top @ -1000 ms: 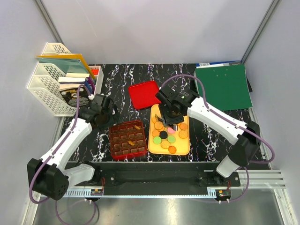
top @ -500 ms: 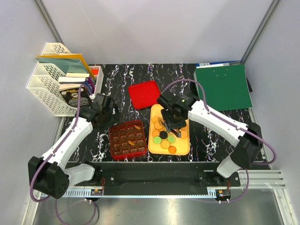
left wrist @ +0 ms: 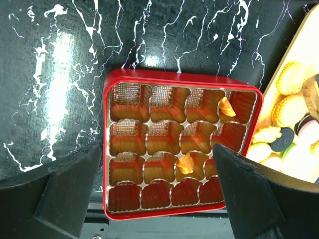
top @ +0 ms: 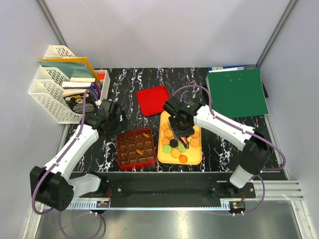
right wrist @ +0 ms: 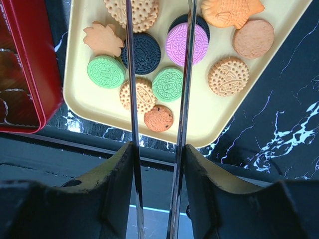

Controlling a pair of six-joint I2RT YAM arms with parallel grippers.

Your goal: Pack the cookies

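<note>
Right gripper [top: 180,132]: blades slightly apart, pinching nothing, over the crowded tray [right wrist: 209,115], lower centre of top view. Left gripper [top: 112,121]: spread wide, empty, above the box [left wrist: 174,75].

Risk: the cookies [right wrist: 168,83] lie touching and the pink one sits on a black one, so the blades may nip two or flick one off.

Count, wrist views: tray about 14 (9 orange/tan, 2 green, 2 black, 1 pink); box 2, in 16 cells.

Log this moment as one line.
right gripper open over cookies on tray | left gripper open over box | box holds two cookies
</note>
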